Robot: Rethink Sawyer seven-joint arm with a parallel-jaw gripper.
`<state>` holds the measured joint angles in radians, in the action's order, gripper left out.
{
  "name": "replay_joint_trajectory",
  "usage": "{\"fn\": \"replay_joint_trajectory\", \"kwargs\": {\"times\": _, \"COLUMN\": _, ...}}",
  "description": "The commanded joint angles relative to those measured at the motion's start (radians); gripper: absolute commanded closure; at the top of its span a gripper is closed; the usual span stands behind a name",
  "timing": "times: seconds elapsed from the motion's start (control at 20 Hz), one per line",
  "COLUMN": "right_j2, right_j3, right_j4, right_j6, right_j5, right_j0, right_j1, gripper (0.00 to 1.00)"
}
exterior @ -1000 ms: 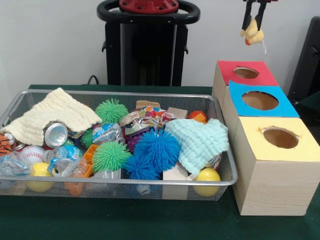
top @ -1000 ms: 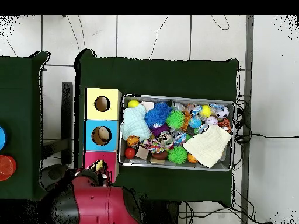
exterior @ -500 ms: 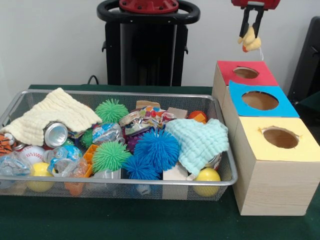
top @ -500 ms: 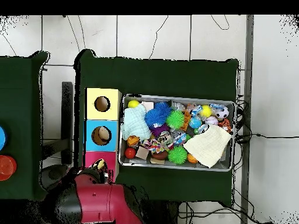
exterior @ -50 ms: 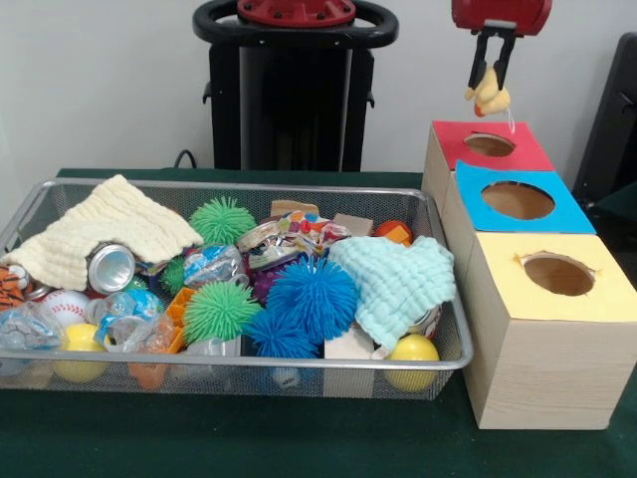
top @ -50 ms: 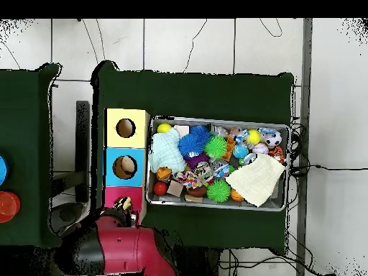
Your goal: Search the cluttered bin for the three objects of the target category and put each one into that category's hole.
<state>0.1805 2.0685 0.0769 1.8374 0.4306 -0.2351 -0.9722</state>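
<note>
While it hangs in the upper right of the front view, the small yellow plush toy (exterior @ -50 ms: 489,96) sits pinched between the two thin black fingers of the pincer (exterior @ -50 ms: 487,88), soft and lumpy with a bit of orange at the bottom and a thin pale string trailing off it. It's in the air just above the round hole of the red-topped box (exterior @ -50 ms: 490,145), not touching it. That box is the top one in a row of three light wooden cubes; the blue-topped box (exterior @ -50 ms: 518,198) and the yellow-topped box (exterior @ -50 ms: 558,275) follow toward the lower right, each with a round hole cut in a paper lid. Left of them sits the wire mesh bin (exterior @ -50 ms: 249,366), packed with spiky rubber balls, a waffle-weave cream cloth (exterior @ -50 ms: 105,231), a mint cloth (exterior @ -50 ms: 400,279), crushed cans and smooth yellow balls. Everything rests on a dark green cloth-covered worktop (exterior @ -50 ms: 299,438), with a plain white wall behind.
</note>
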Motion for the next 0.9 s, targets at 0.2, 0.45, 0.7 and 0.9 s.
{"fn": "replay_joint_trajectory", "kwargs": {"times": 0.2, "right_j2": -0.033, "right_j3": 0.041, "right_j4": 0.000, "right_j6": 0.167, "right_j5": -0.021, "right_j0": 0.005, "right_j1": 0.043, "gripper": 1.00}}
{"fn": "replay_joint_trajectory", "kwargs": {"times": 0.45, "right_j2": -0.036, "right_j3": 0.040, "right_j4": 0.008, "right_j6": 0.177, "right_j5": -0.025, "right_j0": -0.002, "right_j1": 0.050, "gripper": 1.00}}
{"fn": "replay_joint_trajectory", "kwargs": {"times": 0.7, "right_j2": -0.032, "right_j3": 0.032, "right_j4": 0.019, "right_j6": 0.197, "right_j5": -0.024, "right_j0": -0.019, "right_j1": 0.056, "gripper": 1.00}}
{"fn": "replay_joint_trajectory", "kwargs": {"times": 0.9, "right_j2": -0.029, "right_j3": 0.022, "right_j4": 0.028, "right_j6": 0.202, "right_j5": -0.005, "right_j0": -0.027, "right_j1": 0.051, "gripper": 1.00}}
